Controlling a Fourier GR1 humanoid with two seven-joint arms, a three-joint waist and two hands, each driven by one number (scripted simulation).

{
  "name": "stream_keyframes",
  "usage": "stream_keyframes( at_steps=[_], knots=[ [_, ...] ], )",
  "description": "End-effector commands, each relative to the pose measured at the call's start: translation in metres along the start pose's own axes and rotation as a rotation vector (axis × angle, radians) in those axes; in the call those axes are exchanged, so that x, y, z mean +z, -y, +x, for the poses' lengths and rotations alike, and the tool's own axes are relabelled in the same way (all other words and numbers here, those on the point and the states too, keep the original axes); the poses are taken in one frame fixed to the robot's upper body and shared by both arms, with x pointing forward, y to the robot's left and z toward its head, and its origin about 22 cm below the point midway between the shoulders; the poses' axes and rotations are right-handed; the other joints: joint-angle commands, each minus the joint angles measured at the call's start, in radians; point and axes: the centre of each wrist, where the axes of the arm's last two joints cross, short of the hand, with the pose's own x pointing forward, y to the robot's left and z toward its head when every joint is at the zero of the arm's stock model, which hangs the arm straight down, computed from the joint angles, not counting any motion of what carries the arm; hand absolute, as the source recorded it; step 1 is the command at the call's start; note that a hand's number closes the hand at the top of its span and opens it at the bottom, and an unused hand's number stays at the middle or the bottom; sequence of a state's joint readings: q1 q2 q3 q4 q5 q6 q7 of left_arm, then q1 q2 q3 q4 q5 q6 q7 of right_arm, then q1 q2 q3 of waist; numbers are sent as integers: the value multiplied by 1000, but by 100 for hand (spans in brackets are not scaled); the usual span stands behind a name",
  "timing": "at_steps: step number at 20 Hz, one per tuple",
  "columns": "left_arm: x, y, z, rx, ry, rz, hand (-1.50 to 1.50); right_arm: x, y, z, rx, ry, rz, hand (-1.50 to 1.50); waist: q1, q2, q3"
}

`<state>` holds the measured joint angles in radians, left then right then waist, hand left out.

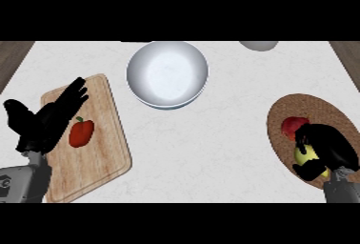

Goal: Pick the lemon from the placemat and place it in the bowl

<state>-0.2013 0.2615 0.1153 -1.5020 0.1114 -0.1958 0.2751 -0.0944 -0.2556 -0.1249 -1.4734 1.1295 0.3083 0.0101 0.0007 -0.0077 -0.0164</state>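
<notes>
A yellow lemon (305, 155) lies on the round brown placemat (295, 106) at the right, mostly hidden by my right hand (329, 147), whose fingers are curled round it. The lemon still rests on the mat. A large white bowl (167, 72) stands at the back centre, well left of that hand. At the left, my left hand (44, 121) rests open, fingers up, over the edge of the wooden cutting board (98, 157).
A red round fruit (292, 126) lies on the placemat just behind the lemon, touching my right hand. A red bell pepper (82, 133) lies on the cutting board. A pale grey object (258, 45) shows partly at the back edge.
</notes>
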Motion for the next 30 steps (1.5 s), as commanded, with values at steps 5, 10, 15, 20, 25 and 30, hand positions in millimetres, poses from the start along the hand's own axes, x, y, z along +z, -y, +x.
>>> stream_keyframes(
  at_steps=[5, 10, 15, 20, 25, 30],
  knots=[
    [4, -3, 2, 24, 5, 9, 0, 38, 67, 79, -20, 67, -40, 150, -5, 4, 15],
    [-16, -4, 12, 12, 1, 3, 0, 87, 104, 111, -18, 112, -93, 150, -13, 6, 15],
    [-3, -6, 14, 16, -1, 6, 0, 110, 149, 142, 41, 119, -175, 150, 2, 5, 15],
    [-1, -2, 2, 17, 1, 3, 0, 125, 177, 177, 69, 165, -211, 150, 2, 5, 15],
    [-15, 10, 13, 18, -11, -9, 0, 111, 199, 200, -105, 224, -211, 150, 3, 3, 15],
    [-10, 18, 9, -3, 5, -29, 0, 93, 220, 249, -182, 238, -196, 150, 13, 4, 15]
  ],
)
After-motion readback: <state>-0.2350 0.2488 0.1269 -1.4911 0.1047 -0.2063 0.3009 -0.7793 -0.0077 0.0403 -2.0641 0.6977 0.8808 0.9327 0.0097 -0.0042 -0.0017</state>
